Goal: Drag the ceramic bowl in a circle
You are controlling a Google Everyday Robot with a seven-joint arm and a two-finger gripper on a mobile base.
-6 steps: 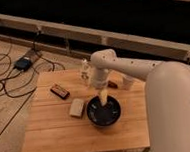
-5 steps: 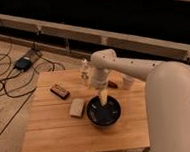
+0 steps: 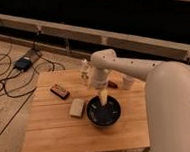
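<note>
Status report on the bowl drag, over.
Gripper open, down at back rim of ceramic bowl. Bowl front-centre on table. Close beside it, pale block may obstruct the circle.

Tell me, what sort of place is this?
Probably a robot lab or workshop: loose cables on the floor, a plain wooden table, and a white arm whose claw is down at a dark bowl.

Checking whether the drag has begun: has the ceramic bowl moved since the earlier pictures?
No. The ceramic bowl sits just as near the pale block as before, with the gripper reaching down into its far side.
</note>
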